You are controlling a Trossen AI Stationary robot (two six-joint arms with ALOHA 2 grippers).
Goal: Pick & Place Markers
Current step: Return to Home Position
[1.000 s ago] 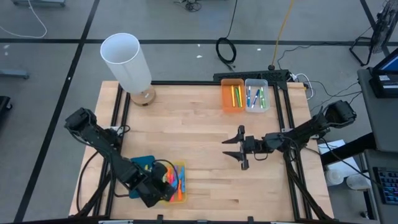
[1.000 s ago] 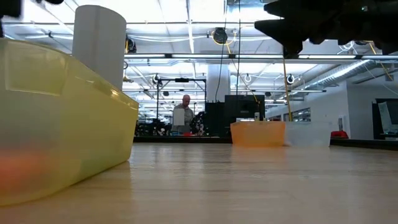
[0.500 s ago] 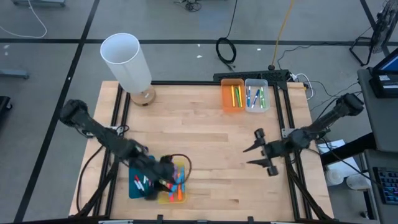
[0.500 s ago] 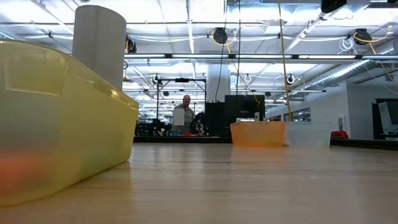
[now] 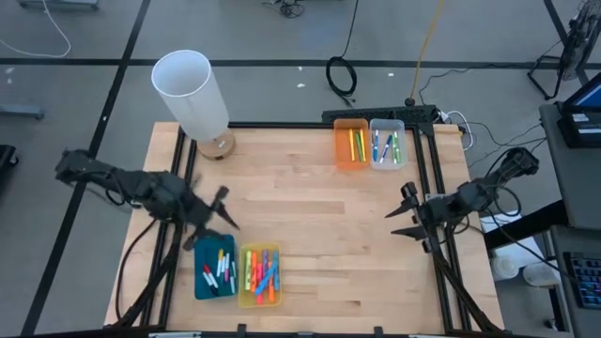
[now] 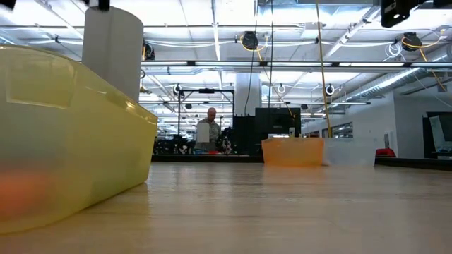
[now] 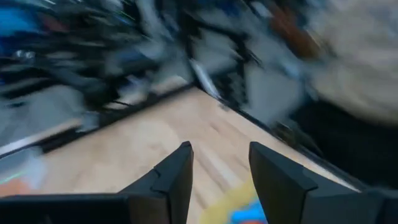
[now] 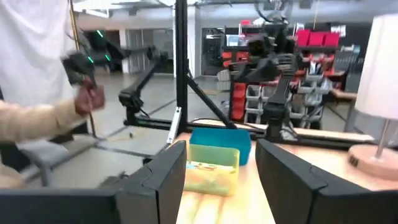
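the left gripper (image 5: 212, 220) has its fingers spread wide with nothing between them, and its own wrist view, badly blurred, shows the same open gap (image 7: 217, 167) over bare wood. it sits near the left edge of the table (image 5: 310, 216), just beside the far end of a teal bin (image 5: 201, 286). that bin holds thin white-bodied markers (image 5: 219, 270) with red and dark caps. touching its right side is a yellow bin (image 5: 259, 304), filled with a heap of highlighters in orange, pink, green and blue. both bins lie at the near edge of the table. the right gripper (image 5: 404, 214) is likewise spread and empty at the table's right edge, well apart from every bin. its wrist view looks between its parted fingers (image 8: 217, 167) across the table to the yellow bin (image 8: 211, 169), with the teal bin (image 8: 221, 138) behind it. at the far edge an orange bin (image 5: 344, 155) holds yellow and green highlighters. a clear bin (image 5: 387, 166) touching it holds blue and green pens. a lamp (image 5: 191, 89) with a white shade stands at the far left corner. in the low view the yellow bin (image 6: 70, 141) fills the left foreground, and a person (image 6: 208, 127) stands far off in the room.
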